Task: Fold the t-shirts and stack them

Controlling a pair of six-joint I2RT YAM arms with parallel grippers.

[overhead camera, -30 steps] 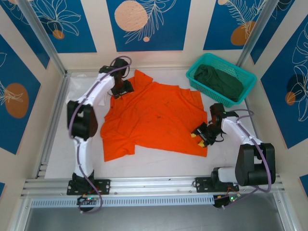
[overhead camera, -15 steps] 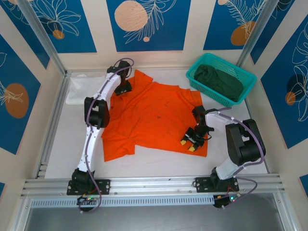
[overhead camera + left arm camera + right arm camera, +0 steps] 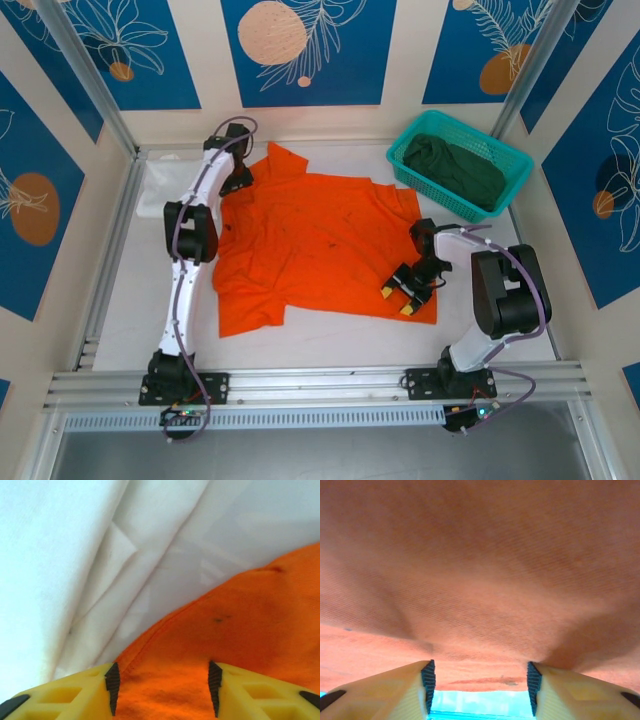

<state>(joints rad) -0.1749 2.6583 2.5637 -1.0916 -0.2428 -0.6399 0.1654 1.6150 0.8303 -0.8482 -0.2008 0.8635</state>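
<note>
Both hands have slid outward in the last half second: our left hand [image 3: 237,181] now sits at the far-left sleeve edge of the bright orange cloth t-shirt [image 3: 320,240], our right hand [image 3: 408,295] at its near-right hem corner. Each has its fingers spread around orange cloth, not yet pinching, probably to take opposite corners for a fold. The shirt lies flat mid-counter [image 3: 330,335]. The folded white t-shirt [image 3: 165,185] waits far left, the dark green t-shirt [image 3: 455,168] in the teal mesh basket [image 3: 410,133].

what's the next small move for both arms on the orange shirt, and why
Probably close both sets of jaws: the left gripper and right gripper stand open with the orange t-shirt between their jaws, at its far-left and near-right corners.
</note>
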